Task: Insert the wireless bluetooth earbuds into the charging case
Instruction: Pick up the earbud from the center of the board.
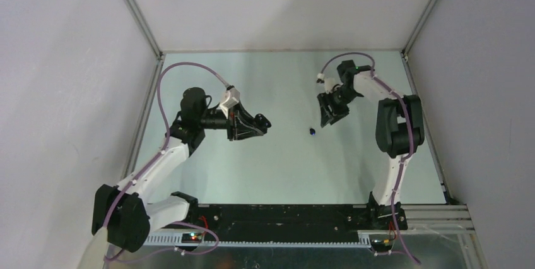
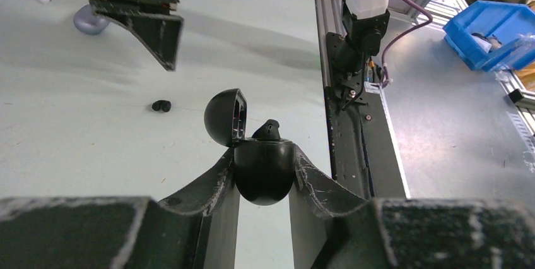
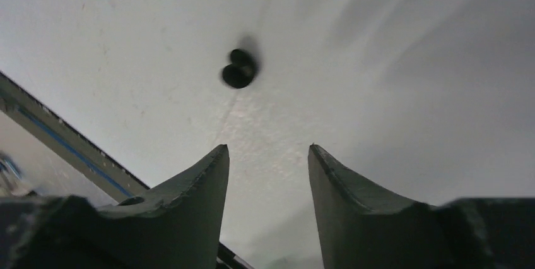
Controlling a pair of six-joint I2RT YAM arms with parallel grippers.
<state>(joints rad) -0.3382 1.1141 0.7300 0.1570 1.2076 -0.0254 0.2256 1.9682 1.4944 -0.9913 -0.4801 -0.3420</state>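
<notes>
Left hand (image 2: 264,155) grips glossy round black case (image 2: 264,177), lid open; right hand (image 3: 268,155) spread near bean-shaped earbud (image 3: 240,70)

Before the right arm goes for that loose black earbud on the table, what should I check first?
1. The glossy black round charging case clamped in the left gripper: ok.
2. The case's domed lid open: ok.
3. Free socket beside the seated small black earbud: cannot tell.
4. Jaws of the right gripper open, empty: ok.
5. The loose black bean-shaped earbud lying apart on the pale table: ok.
</notes>
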